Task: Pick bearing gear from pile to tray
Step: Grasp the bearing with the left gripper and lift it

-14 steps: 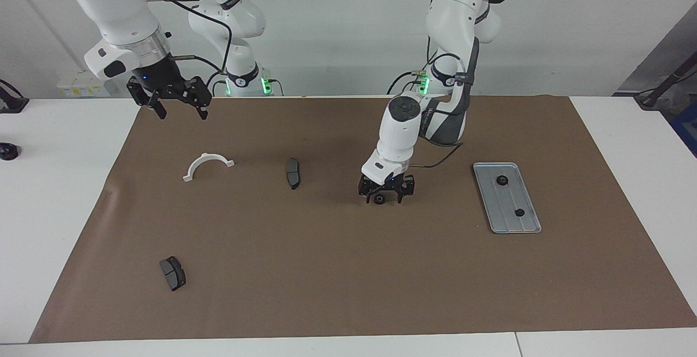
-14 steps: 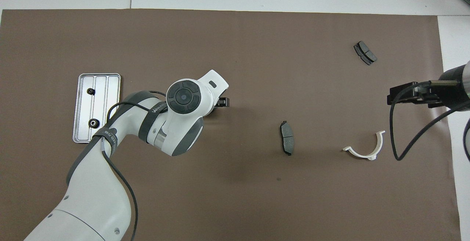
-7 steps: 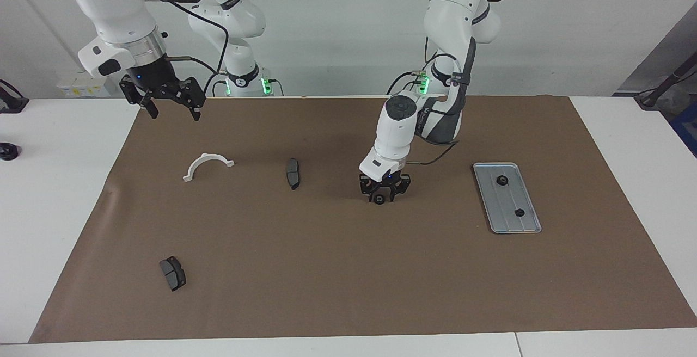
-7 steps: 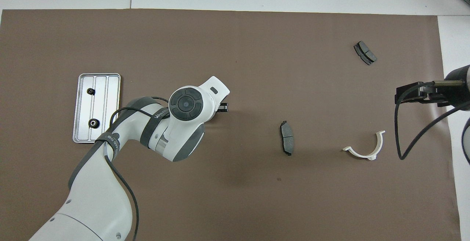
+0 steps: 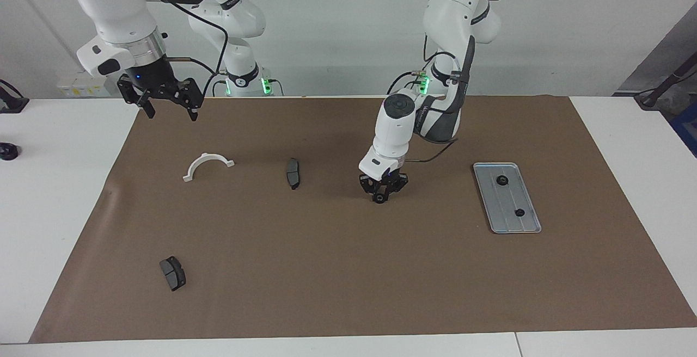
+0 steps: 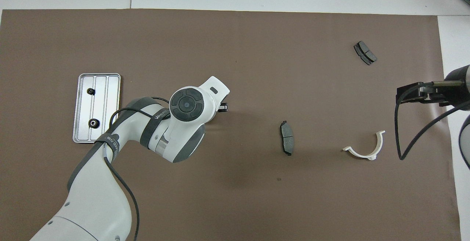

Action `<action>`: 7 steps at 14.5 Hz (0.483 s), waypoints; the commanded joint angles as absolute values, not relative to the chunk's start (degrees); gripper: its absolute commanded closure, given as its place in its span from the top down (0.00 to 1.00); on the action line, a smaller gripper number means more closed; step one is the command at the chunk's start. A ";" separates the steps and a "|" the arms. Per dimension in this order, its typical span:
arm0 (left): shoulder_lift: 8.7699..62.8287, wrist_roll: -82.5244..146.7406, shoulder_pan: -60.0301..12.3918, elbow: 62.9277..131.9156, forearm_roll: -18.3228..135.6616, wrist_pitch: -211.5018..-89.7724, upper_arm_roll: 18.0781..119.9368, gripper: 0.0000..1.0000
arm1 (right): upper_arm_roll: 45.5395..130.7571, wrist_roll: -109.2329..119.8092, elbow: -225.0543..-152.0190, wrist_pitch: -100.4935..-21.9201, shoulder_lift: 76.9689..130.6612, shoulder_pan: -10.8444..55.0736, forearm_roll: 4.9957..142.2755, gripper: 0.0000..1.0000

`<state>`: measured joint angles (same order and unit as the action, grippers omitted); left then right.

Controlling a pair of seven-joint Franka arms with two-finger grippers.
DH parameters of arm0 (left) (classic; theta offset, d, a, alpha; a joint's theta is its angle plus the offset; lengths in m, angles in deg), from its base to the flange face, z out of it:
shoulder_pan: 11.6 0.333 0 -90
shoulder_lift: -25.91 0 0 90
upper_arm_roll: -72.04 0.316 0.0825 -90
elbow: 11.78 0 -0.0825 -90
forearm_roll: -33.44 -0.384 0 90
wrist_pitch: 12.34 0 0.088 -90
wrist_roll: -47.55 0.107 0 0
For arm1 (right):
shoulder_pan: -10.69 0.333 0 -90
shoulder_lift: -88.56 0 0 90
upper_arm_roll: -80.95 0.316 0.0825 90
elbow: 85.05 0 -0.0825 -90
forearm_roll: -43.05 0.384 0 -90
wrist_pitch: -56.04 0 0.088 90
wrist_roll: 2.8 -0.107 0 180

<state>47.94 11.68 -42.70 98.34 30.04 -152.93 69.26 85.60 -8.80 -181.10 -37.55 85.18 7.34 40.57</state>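
Observation:
A small black bearing gear [image 5: 378,198] lies on the brown mat, midway along the table. My left gripper [image 5: 379,196] points straight down on it, fingertips drawn in against its sides, shut on it at mat level. In the overhead view the left wrist hides the gear and only a bit of the left gripper [image 6: 222,107] shows. The silver tray [image 5: 509,200] [image 6: 112,108] lies toward the left arm's end and holds two black gears [image 5: 501,180] [image 5: 519,212]. My right gripper [image 5: 166,108] [image 6: 399,96] waits open in the air over the mat's edge at the right arm's end.
What is left of the pile is scattered: a white half-ring bracket [image 5: 207,165] [image 6: 365,150], a dark brake pad [image 5: 293,173] [image 6: 286,142] beside it, and another brake pad [image 5: 172,273] [image 6: 365,52] farther from the robots. A brown mat [image 5: 348,270] covers the table.
The left gripper's fingers have drawn in from wide open onto the gear. The right gripper has drifted a little toward its end of the table.

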 commanded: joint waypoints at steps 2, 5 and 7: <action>41.40 10.28 -41.23 100.98 28.79 -149.90 70.89 0.00 | 86.05 -8.25 -183.05 -39.15 83.73 6.91 40.67 1.00; 39.19 11.42 -35.53 101.69 28.70 -148.66 70.89 0.00 | 86.13 -8.51 -183.05 -39.15 83.73 7.00 40.85 1.00; 38.92 13.18 -31.31 102.04 28.70 -148.75 70.81 0.00 | 86.22 -8.51 -182.96 -39.15 83.73 7.09 40.85 1.00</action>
<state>40.94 12.11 -35.17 99.39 29.90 -148.80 71.41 85.75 -8.80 -181.11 -37.55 85.17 7.39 40.58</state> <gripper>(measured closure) 0.656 0.000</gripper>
